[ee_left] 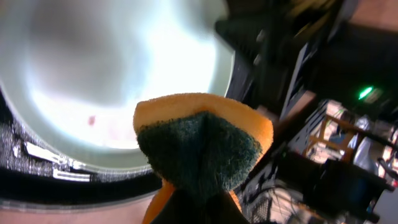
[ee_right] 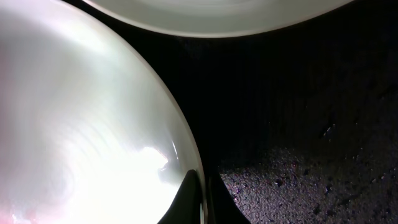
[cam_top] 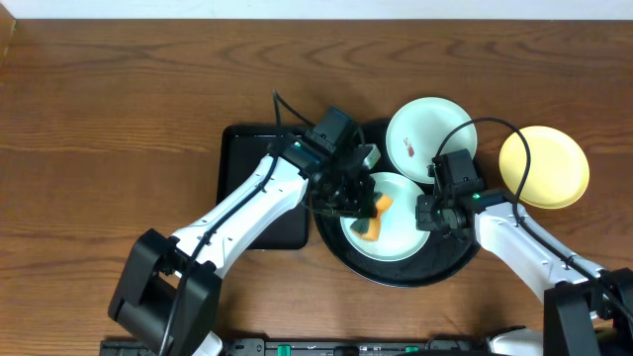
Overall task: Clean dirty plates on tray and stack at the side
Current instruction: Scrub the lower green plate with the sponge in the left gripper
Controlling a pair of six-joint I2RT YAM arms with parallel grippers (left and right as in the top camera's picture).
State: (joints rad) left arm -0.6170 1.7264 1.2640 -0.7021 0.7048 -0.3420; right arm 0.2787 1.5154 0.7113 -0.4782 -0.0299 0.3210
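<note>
**A:** near plate, position?

**B:** Mint-white, on the near half of the tray. The sponge sits over its left-centre, clamped in the left gripper with the orange face leading. Can't tell if it touches. The left wrist view shows a small pink smear on the glaze, off to one side of the sponge tip.

**A:** right gripper?

**B:** At the plate's right rim. In the right wrist view the dark tips sit narrow, one on each side of the rim. Reads as pinched on it, steadying.

**A:** What does the next wipe turn on?

**B:** My judgement: the smear lies sideways from the sponge, not under it, so the left arm must sweep across. The plate is round, so no long axis to mind.

**A:** Around it?

**B:** far plate, red-flecked, on the tray's far side just beside. yellow plate off the tray, on the table to the right. rectangular tray to the left.
</note>
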